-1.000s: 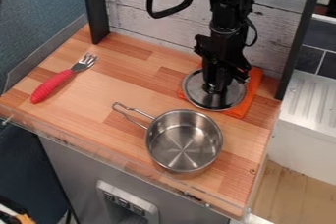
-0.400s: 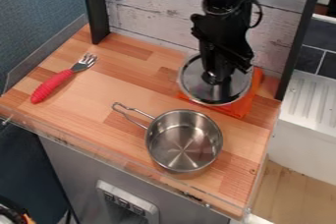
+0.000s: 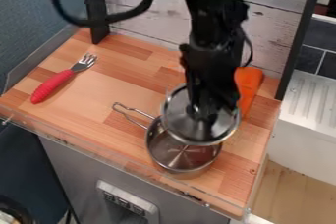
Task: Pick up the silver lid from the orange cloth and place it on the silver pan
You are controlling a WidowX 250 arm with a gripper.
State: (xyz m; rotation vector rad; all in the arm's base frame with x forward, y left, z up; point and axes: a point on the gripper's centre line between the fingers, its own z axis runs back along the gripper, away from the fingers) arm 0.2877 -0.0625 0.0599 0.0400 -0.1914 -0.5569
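Gripper: the black two-finger gripper (image 3: pixel 205 112) is closed onto the knob of the lid, so yeah, something's definitely gripped. The exact gap between the fingers can't be made out, it's all black on black down there.
Lid: the round lid with a metal rim (image 3: pixel 197 133) is held above the wooden countertop (image 3: pixel 98 102), right of the middle of the view. The far part of the pot is overlapped by it. Whether the rim is being touched can't really be told from this angle.
Pot: the stainless steel saucepan (image 3: pixel 179 156) is set upright near the front edge, and its shiny inside can be seen past the lid. Its wire loop handle (image 3: pixel 131 116) is pointed toward the back left.
Orange thing: a flat orange item (image 3: pixel 248 86) is laid near the back right corner, partly hidden by the arm and lid.
Fork: a fork with a chunky red handle (image 3: pixel 54 85) is placed over on the left, well apart from the pot, tines pointed to the back.
Surroundings: the counter is backed by whitish wood planks (image 3: pixel 141 16), and a white ribbed surface (image 3: pixel 308 100) is seen off to the right.
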